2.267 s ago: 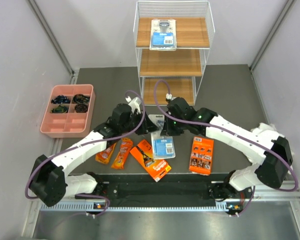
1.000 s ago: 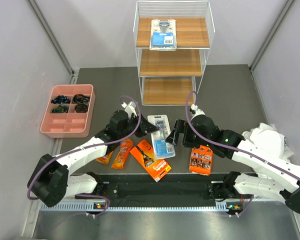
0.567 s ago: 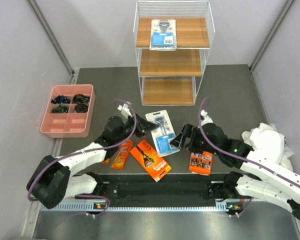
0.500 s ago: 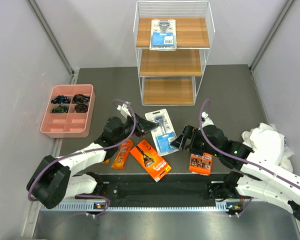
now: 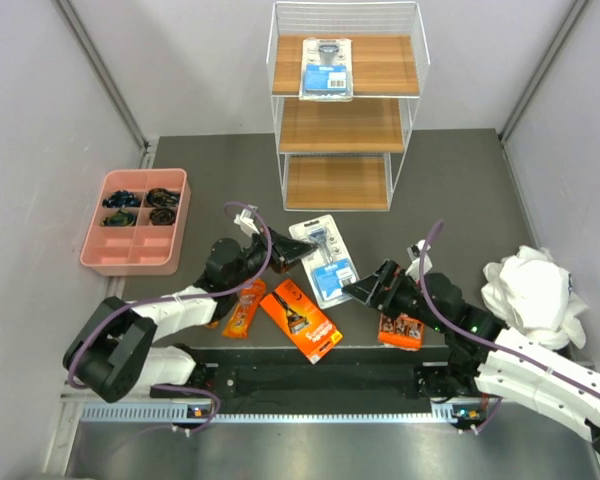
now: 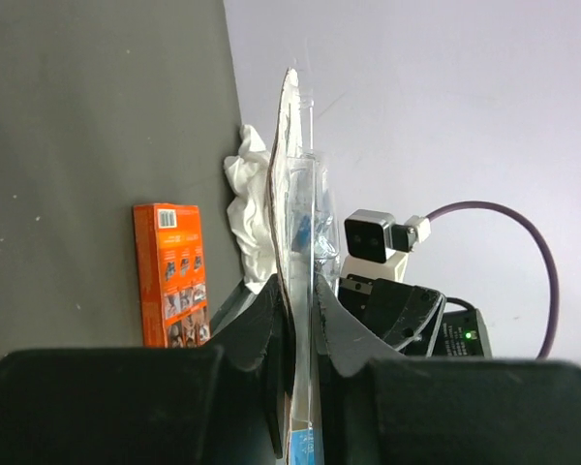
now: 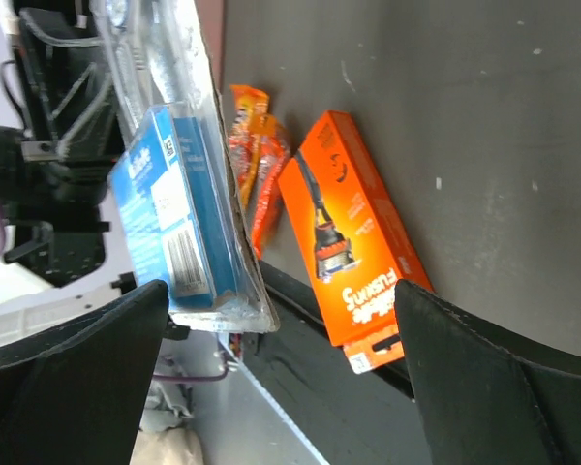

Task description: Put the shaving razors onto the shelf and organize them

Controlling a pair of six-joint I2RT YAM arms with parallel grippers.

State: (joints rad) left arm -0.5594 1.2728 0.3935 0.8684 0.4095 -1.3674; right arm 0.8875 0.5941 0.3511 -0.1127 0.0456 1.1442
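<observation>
Lying flat on the top board of the shelf [image 5: 385, 62], one clear-and-blue blister card [image 5: 326, 68] is seen. Small dark items [image 5: 140, 205] are held in the far compartments of the pink tray [image 5: 130, 268]. A second blister card [image 5: 325, 265] is clenched above the counter [image 5: 450, 180] by the left jaws at its far-left end. Its long axis slants toward the near right, blue end just beside the right jaws, which are spread, grasping nothing.

We see a clear-and-blue blister card [image 5: 323, 262], a second blue card [image 5: 326, 68], a white wire shelf [image 5: 345, 125] with light brown boards, an orange-and-black box [image 5: 300, 319], an orange card [image 5: 402, 327], orange pouches [image 5: 245, 305], a pink tray [image 5: 132, 250], a white cloth [image 5: 535, 295] and a dark grey bench [image 5: 210, 165].
</observation>
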